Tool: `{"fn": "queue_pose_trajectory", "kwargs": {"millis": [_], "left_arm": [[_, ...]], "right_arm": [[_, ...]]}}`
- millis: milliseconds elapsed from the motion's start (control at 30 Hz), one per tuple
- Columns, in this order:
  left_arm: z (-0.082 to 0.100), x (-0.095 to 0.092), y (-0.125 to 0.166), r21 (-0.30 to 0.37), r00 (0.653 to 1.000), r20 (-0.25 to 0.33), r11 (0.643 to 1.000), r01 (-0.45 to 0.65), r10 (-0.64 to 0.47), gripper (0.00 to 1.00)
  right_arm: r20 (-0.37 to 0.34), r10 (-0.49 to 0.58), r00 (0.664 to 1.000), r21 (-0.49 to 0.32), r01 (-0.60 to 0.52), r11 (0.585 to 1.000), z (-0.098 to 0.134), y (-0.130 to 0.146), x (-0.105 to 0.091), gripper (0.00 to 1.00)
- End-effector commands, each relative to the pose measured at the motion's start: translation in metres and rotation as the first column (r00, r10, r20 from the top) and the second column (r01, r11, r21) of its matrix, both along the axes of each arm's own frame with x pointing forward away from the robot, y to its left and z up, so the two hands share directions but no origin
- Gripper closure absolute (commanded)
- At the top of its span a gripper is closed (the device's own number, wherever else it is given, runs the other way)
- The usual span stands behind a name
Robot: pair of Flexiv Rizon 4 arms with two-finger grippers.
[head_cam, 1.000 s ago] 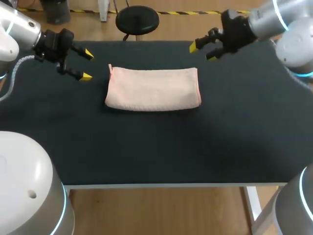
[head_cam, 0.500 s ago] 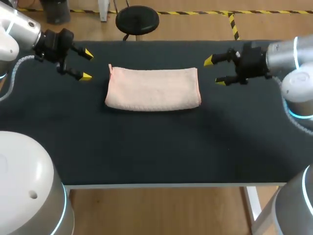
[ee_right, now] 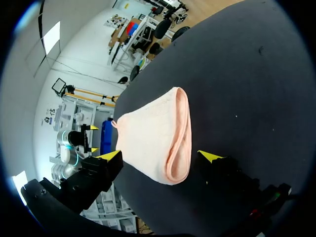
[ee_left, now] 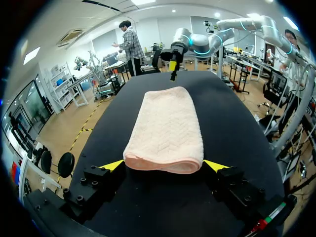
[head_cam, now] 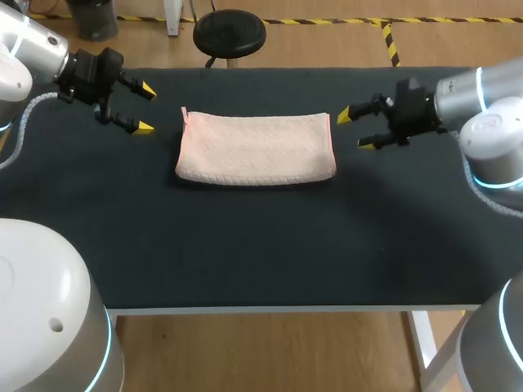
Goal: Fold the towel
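**Operator:** What are the pincers doing?

**Spotter:** Your left gripper is in the upper left of the head view, and your right gripper is in the upper right. Both have their fingers spread wide and hold nothing. Each one points inward at a short end of the towel and stands just clear of it. I'd say the right one is moving in to take its end while the left one stays still.

**Operator:** And the towel itself?

**Spotter:** It lies flat on the black table, upper middle of the frame, between the two grippers. Its ends look doubled over, so it seems to be folded at least once already. You probably have one more fold to make.

**Operator:** Count?

**Spotter:** One towel, two grippers and four yellow tips.
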State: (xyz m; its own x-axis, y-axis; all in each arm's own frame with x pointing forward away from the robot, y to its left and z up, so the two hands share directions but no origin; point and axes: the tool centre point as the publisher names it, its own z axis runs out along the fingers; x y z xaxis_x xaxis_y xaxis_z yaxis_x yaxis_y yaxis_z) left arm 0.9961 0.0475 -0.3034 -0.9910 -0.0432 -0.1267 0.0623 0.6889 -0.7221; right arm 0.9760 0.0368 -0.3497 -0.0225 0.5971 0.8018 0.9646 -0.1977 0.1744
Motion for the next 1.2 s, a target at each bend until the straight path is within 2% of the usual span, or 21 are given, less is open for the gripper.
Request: {"fn": "queue_pose_trajectory", "kwargs": {"millis": [33,567,767,1200], "left_arm": [[-0.001,0.000,0.000,-0.001,1.000,0.002,1.000,0.000,0.000,0.00],[-0.001,0.000,0.000,-0.001,1.000,0.002,1.000,0.000,0.000,0.00],[-0.001,0.000,0.000,-0.001,1.000,0.002,1.000,0.000,0.000,0.00],[-0.001,0.000,0.000,-0.001,1.000,0.002,1.000,0.000,0.000,0.00]], "right_arm": [[-0.061,0.095,0.994,0.010,-0.094,0.996,-0.011,-0.003,0.014,0.00],[-0.036,0.191,0.981,-0.008,-0.191,0.982,-0.046,0.022,0.024,0.00],[-0.043,0.194,0.980,-0.009,-0.194,0.981,-0.051,0.029,0.028,0.00],[-0.070,0.200,0.977,0.009,-0.200,0.980,-0.062,0.045,0.025,0.00]]}}
